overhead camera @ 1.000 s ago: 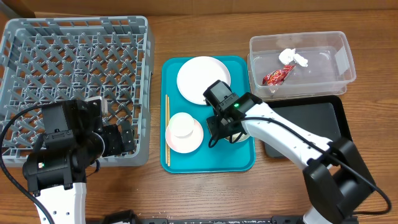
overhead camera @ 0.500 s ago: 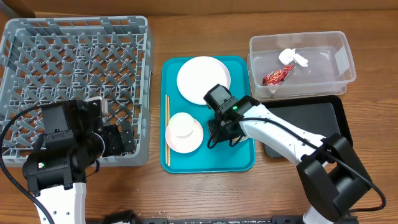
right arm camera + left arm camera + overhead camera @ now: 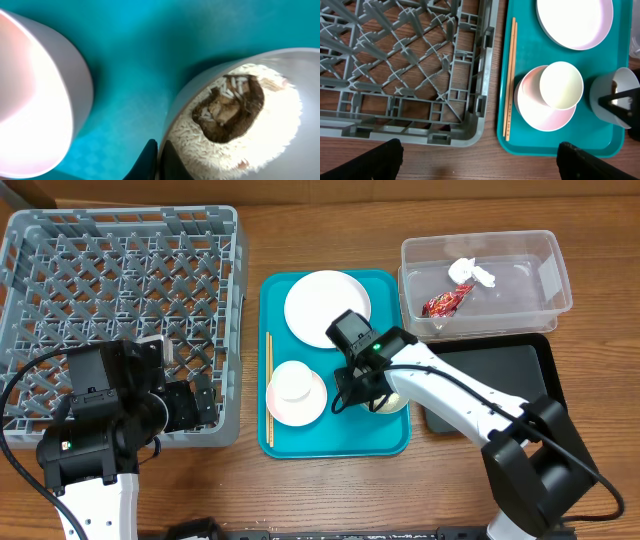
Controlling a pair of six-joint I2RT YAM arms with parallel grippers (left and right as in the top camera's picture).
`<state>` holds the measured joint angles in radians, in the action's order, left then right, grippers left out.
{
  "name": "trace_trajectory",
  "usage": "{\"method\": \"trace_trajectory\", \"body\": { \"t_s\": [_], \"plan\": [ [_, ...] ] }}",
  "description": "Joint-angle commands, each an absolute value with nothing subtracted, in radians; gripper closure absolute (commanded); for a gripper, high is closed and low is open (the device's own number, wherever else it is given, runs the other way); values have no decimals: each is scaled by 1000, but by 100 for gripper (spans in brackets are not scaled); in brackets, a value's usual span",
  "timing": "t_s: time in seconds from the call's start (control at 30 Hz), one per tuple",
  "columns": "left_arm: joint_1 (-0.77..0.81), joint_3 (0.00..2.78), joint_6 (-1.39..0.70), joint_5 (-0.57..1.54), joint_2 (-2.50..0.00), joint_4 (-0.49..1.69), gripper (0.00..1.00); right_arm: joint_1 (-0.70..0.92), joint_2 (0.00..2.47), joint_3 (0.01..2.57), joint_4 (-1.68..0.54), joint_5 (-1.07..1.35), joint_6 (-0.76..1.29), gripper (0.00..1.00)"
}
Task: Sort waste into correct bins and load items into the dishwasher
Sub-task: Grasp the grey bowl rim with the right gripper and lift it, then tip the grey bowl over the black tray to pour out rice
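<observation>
My right gripper [image 3: 360, 388] is shut on the rim of the pale green-white bowl [image 3: 390, 399] on the teal tray. One finger is inside the rim and one outside, as the right wrist view [image 3: 159, 161] shows. The bowl [image 3: 260, 80] holds white rice [image 3: 200, 135] and a brown food lump [image 3: 227, 107]. The small white cup [image 3: 561, 85] sits in the pinkish-white bowl [image 3: 535, 105]. The chopsticks [image 3: 510, 80] lie along the tray's left edge. The white plate [image 3: 327, 307] is at the tray's back. My left gripper [image 3: 482, 165] is open and empty above the grey dish rack [image 3: 120, 300].
The clear tub [image 3: 545, 290] at back right holds the red wrapper [image 3: 441, 303] and the white tissue [image 3: 470, 273]. The black tray [image 3: 500, 380] lies in front of it, under my right arm. The teal tray [image 3: 300, 440] is beside the rack.
My right gripper has shifted slightly on the teal tray, and more of the pale green-white bowl shows at its right. The left arm has not moved.
</observation>
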<state>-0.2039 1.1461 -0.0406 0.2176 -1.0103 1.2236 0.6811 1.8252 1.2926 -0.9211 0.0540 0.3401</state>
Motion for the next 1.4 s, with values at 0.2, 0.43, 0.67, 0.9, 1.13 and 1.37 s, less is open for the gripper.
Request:
{"method": "trace_trajectory", "body": {
  "t_s": [0.2, 0.43, 0.67, 0.9, 1.13, 1.37],
  "plan": [
    [-209, 1165, -14, 238, -1010, 1223, 0, 545, 1604, 1383, -998, 84, 395, 96],
    [-209, 1165, -14, 237, -1010, 1222, 0, 284, 1579, 1353, -1050, 397, 286, 96],
    [-209, 1165, -14, 238, -1010, 1222, 0, 64, 1579, 1226, -1015, 650, 162, 96],
    [-209, 1165, -14, 238, -1010, 1222, 0, -134, 1579, 1099, -977, 914, 65, 96],
    [-209, 1165, -14, 238, -1010, 1223, 0, -345, 1581, 970, -886, 1140, 83, 96],
    [-209, 1165, -15, 238, -1010, 1223, 0, -494, 1581, 904, -852, 1328, 81, 96]
  ]
}}
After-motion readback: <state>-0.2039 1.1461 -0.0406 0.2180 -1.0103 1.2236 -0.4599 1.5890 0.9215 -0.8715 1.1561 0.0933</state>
